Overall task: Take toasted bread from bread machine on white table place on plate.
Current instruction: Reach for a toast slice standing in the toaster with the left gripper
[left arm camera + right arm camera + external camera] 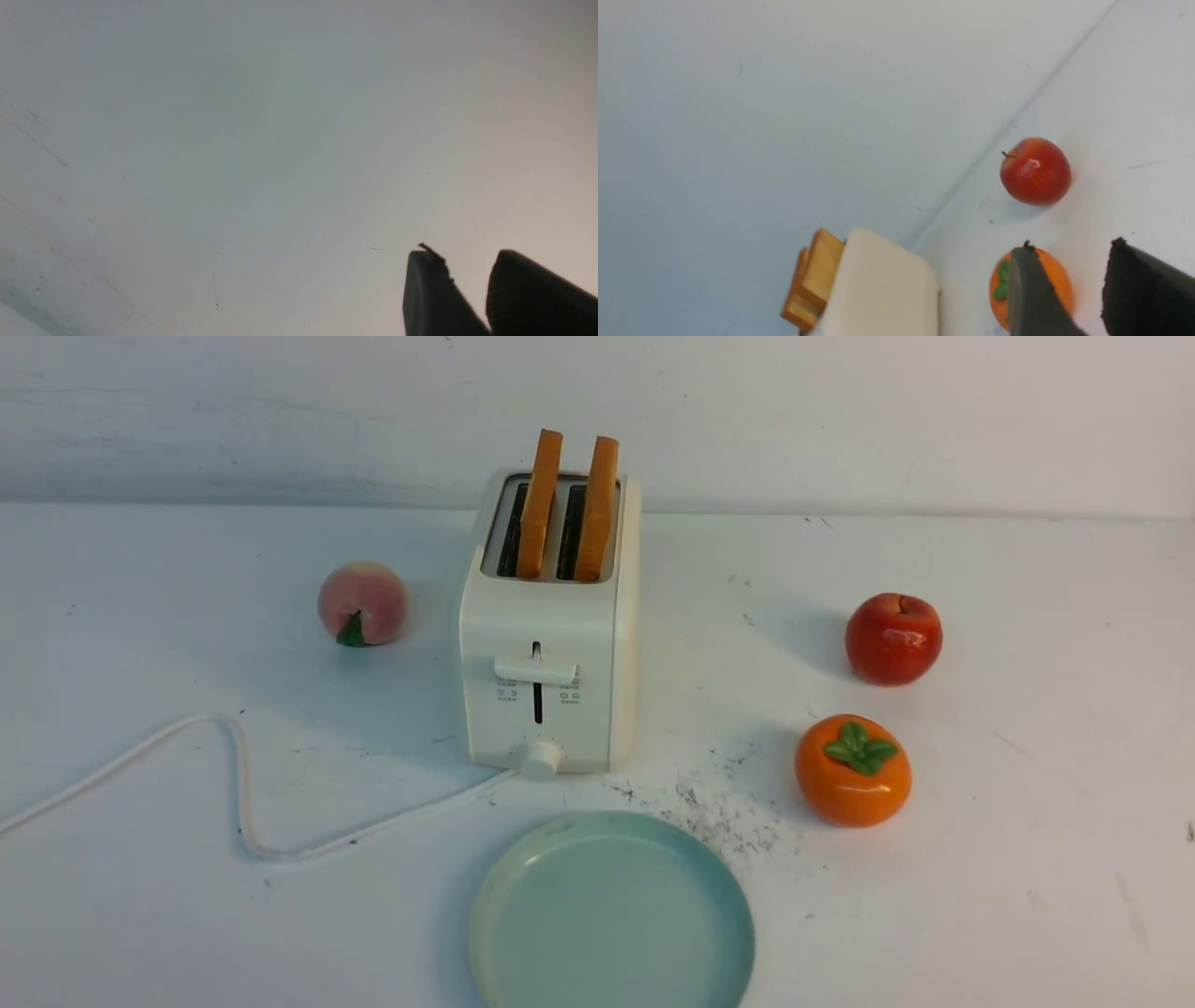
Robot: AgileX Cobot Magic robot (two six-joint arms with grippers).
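The cream-white bread machine (551, 644) stands mid-table on the white table (1027, 859). Two slices of toasted bread, left (541, 504) and right (597, 509), stand upright in its slots. The pale teal plate (611, 915) lies empty in front of it. Neither arm shows in the front view. In the right wrist view the toaster (878, 289) and bread (815, 275) show, and my right gripper (1071, 245) is open and empty, away from them. My left gripper (465, 254) is open and empty over a bare white surface.
A peach (362, 603) lies left of the toaster. A red apple (893, 638) and an orange persimmon (852, 770) lie to the right; both show in the right wrist view, apple (1035, 171) and persimmon (1057, 280). The white cord (238, 784) loops front left. A wall (840, 411) stands behind.
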